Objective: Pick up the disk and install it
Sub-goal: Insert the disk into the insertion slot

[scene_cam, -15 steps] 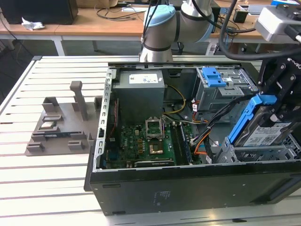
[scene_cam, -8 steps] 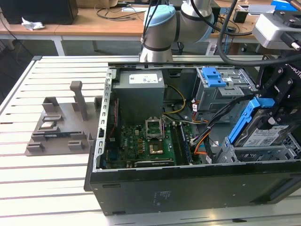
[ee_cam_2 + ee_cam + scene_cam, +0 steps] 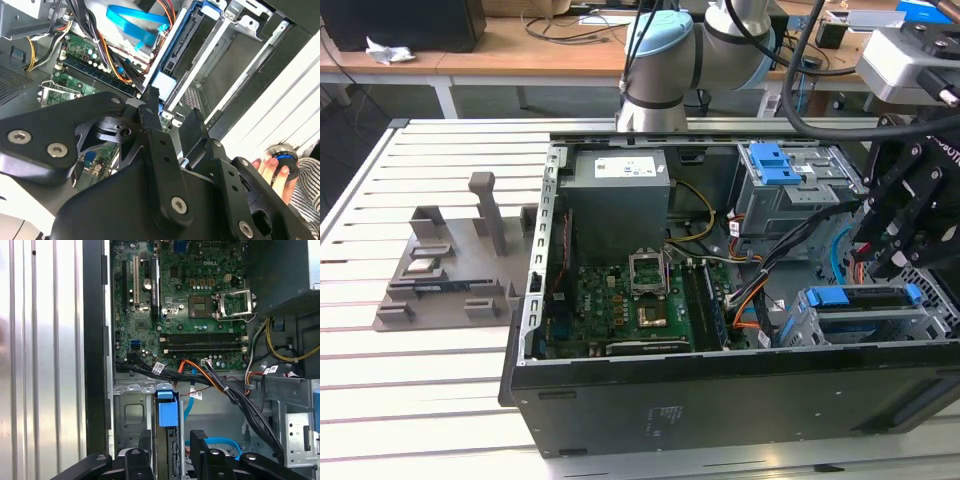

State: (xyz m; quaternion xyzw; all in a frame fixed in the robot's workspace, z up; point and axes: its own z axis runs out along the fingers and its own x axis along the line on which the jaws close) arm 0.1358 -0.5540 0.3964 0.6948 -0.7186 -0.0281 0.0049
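The disk, framed by blue rails, sits on edge in the grey drive cage at the front corner of the open computer case, on the exterior view's right. My black gripper hangs just above it. In the first wrist view the disk's blue end tab lies between the two fingers, with a gap on either side. My gripper is open. In the second wrist view the disk runs away from my gripper, down into the cage.
The case holds a green motherboard, a grey power supply box, a second cage with a blue latch and loose cables. A grey fixture stands on the slatted table. A person's hand holds a round button beside the case.
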